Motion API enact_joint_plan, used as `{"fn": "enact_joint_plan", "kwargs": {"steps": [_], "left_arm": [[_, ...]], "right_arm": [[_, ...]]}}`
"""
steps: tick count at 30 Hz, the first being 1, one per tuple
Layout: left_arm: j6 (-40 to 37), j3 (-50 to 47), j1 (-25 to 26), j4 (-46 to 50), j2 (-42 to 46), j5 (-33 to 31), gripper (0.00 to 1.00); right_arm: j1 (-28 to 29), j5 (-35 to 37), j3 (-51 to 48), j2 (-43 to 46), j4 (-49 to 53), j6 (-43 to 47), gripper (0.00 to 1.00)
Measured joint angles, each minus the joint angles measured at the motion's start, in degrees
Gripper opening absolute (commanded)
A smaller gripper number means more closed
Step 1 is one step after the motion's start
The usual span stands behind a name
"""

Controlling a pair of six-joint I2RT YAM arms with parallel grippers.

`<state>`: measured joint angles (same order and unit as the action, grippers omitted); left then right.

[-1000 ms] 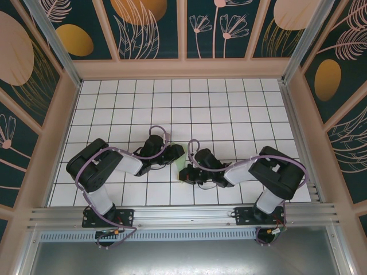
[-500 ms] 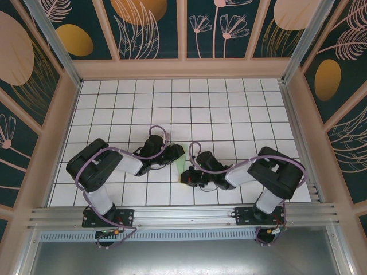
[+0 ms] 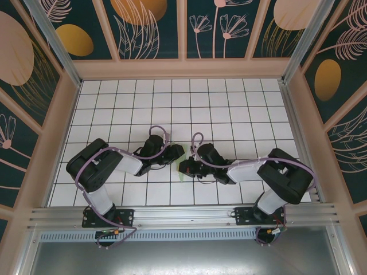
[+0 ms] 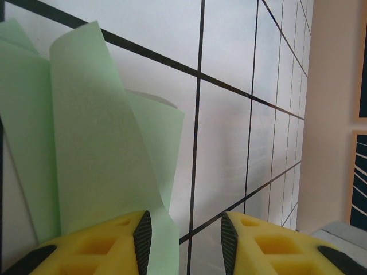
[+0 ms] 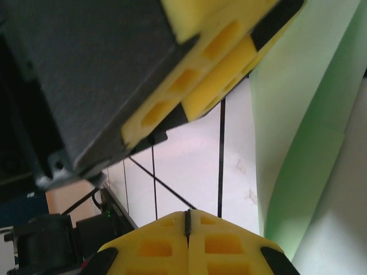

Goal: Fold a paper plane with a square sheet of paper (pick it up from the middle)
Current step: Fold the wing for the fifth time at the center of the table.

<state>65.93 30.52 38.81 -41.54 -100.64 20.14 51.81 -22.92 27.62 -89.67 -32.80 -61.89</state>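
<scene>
The sheet of paper (image 4: 86, 143) is pale mint green and folded into overlapping upright flaps. It rises past my left gripper's left finger, and its lower edge reaches into the gap. My left gripper (image 4: 185, 229) is open, jaws apart, with the white grid showing between them. In the top view my left gripper (image 3: 176, 152) and my right gripper (image 3: 184, 168) nearly meet mid-table, and a sliver of the paper (image 3: 182, 175) shows below them. My right gripper (image 5: 188, 213) is shut on nothing; the paper (image 5: 304, 114) curves along its right side. The left gripper's yellow fingers (image 5: 229, 69) hang just above it.
The white gridded tabletop (image 3: 172, 109) stretches behind both arms to the patterned walls (image 3: 183, 28). An aluminium rail (image 3: 183, 215) runs along the near edge by the arm bases. A wooden side wall (image 4: 332, 114) shows at the right of the left wrist view.
My right gripper swung toward the near edge, then back up beside the left gripper. The green strip that showed between them is now mostly covered. The left arm has not moved.
</scene>
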Motion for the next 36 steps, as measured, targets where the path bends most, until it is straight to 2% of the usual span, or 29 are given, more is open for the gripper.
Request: {"fn": "enact_joint_plan", "kwargs": {"steps": [7,16,26,36], "left_arm": [[0.0,0.0,0.0,0.0,0.0,0.0,0.41],[0.0,0.0,0.0,0.0,0.0,0.0,0.42],[-0.3,0.0,0.0,6.1,4.4,-0.6,0.48],[-3.8,1.3,0.0,12.8,11.8,-2.7,0.49]], "right_arm": [[-0.5,0.3,0.2,-5.4,-1.9,-1.6,0.07],[0.2,0.2,-1.9,-6.4,-3.2,-2.3,0.06],[0.7,-1.0,0.9,-6.5,2.3,3.4,0.05],[0.1,-3.3,5.3,-6.6,11.6,14.1,0.05]]}}
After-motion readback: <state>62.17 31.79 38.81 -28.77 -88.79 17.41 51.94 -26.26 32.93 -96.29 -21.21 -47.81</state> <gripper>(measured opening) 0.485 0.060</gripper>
